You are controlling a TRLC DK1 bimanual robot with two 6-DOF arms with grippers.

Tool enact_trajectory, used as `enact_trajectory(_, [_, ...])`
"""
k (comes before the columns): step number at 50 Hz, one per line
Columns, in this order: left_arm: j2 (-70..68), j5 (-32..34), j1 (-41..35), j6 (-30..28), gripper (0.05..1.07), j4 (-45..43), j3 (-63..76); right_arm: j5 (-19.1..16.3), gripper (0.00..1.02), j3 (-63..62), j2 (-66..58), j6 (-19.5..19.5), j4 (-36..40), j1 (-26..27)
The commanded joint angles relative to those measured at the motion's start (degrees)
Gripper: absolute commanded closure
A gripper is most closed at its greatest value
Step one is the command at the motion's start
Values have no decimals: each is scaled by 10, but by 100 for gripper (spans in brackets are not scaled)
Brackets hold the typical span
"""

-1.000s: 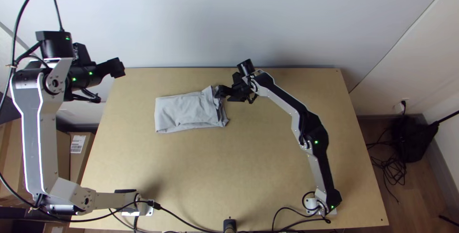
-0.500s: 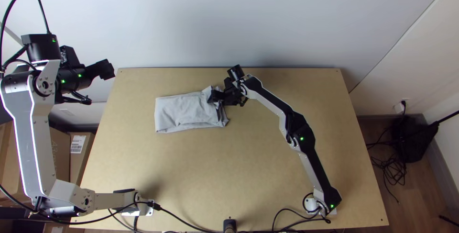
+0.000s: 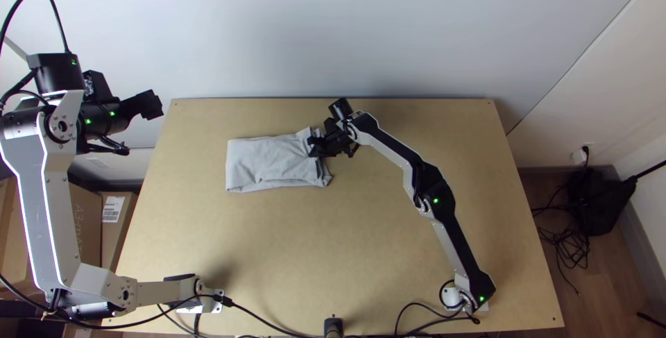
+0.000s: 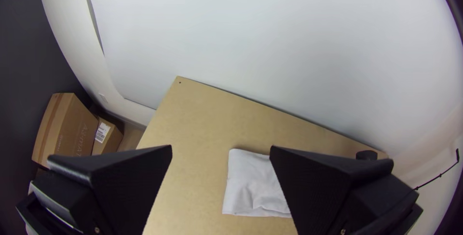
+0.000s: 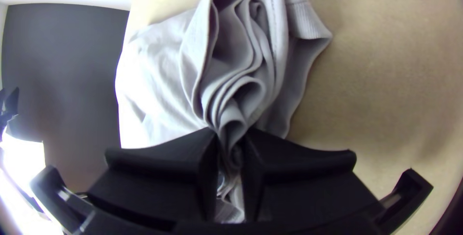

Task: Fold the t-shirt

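Observation:
The light grey t-shirt (image 3: 267, 163) lies folded into a flat rectangle on the table, its right end bunched. At that end is my right gripper (image 3: 312, 146). In the right wrist view, my right gripper (image 5: 229, 153) is shut on several gathered layers of the t-shirt (image 5: 164, 80), whose folds stand up in loops. My left gripper (image 3: 154, 104) is held up beyond the table's far left corner, away from the cloth. Its fingers are wide apart in the left wrist view, where the left gripper (image 4: 220, 153) has part of the t-shirt (image 4: 253, 184) behind one finger.
Bare table (image 3: 333, 248) spreads in front of the t-shirt, and more lies to its right. A white wall (image 3: 333, 32) rises behind the far edge. Cardboard boxes (image 4: 72, 129) stand beyond the left side. Black cables (image 3: 263, 320) run along the near edge.
My right gripper has moved left onto the t-shirt's right end and shut on it, and the cloth has shifted very slightly. The left gripper has drifted left and a little toward the near side.

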State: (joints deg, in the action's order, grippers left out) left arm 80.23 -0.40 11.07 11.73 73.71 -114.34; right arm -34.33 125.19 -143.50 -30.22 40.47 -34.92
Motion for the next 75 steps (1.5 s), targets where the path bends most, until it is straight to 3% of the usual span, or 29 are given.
enact_trajectory(1, [-13, 8, 4, -10, 10, 3, 10, 8, 100, -64, 36, 18, 8, 47])
enact_trajectory(10, [-9, 8, 4, -12, 10, 0, 15, 8, 100, -160, 93, 51, -21, 123])
enact_trajectory(25, [-9, 20, 4, -12, 10, -11, 26, 8, 100, -261, 161, 86, -47, 310])
enact_trajectory(45, [-6, 36, 1, -13, 10, -22, 31, 10, 100, -275, 169, 87, -51, 564])
enact_trajectory(54, [-10, 52, 3, -16, 10, -23, 37, 11, 100, -278, 172, 114, -50, 644])
enact_trajectory(56, [-11, 53, 4, -19, 10, -23, 40, 11, 90, -278, 175, 124, -49, 656])
enact_trajectory(57, [-12, 54, 4, -20, 10, -23, 40, 11, 80, -277, 176, 128, -48, 660])
enact_trajectory(61, [-15, 55, 4, -22, 10, -25, 42, 13, 11, -273, 182, 141, -45, 681])
enact_trajectory(62, [-16, 55, 4, -23, 10, -25, 42, 15, 3, -270, 184, 145, -45, 687])
enact_trajectory(68, [-24, 59, 6, -26, 10, -27, 41, 36, 3, -249, 198, 177, -45, 714])
enact_trajectory(75, [-42, 68, 14, -36, 10, -27, 43, 87, 3, -226, 255, 214, -47, 732])
